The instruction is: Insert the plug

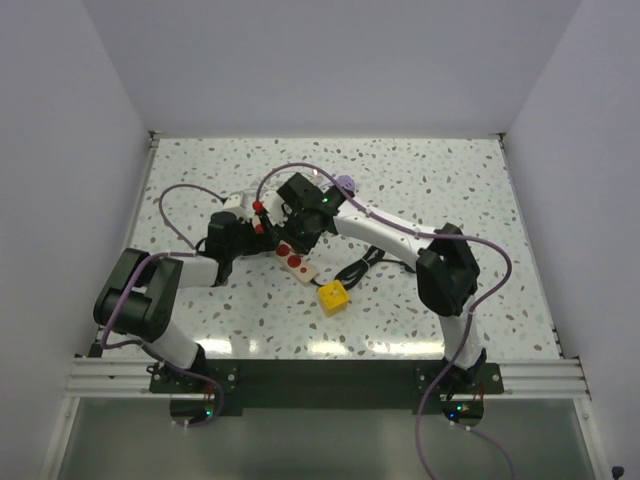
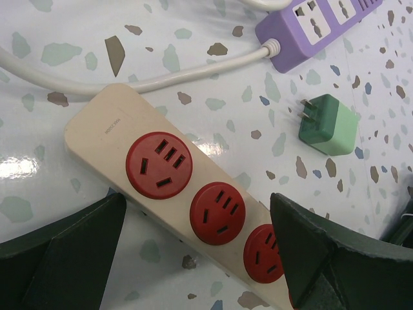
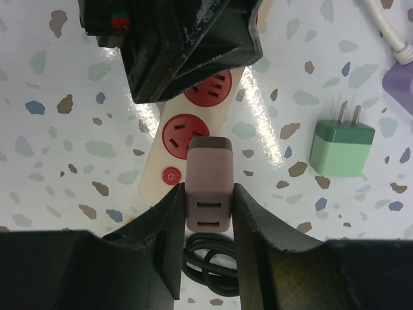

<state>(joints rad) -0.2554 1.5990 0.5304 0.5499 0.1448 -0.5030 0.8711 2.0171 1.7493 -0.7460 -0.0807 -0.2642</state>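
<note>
The pink plug point(image 3: 208, 187) hides its own prongs from us at lower centre of the right wrist view; above it the left gripper point(image 3: 187, 58) covers the middle of the cream power strip point(image 3: 153, 187). We lose the purple strip point(image 2: 310, 26) at the left wrist view's upper right edge.

The left arm point(image 1: 150, 300) rises from the near edge of the table, folds at the elbow and reaches toward the middle. Its left gripper point(image 2: 197, 248) points well aslant with the fingers spread wide. The right arm point(image 1: 445, 270) stretches leftward across the table, and the right gripper point(image 3: 208, 223), close beside the other, is clamped on a pink plug point(image 3: 208, 187), fingers pressing both its sides.
</note>
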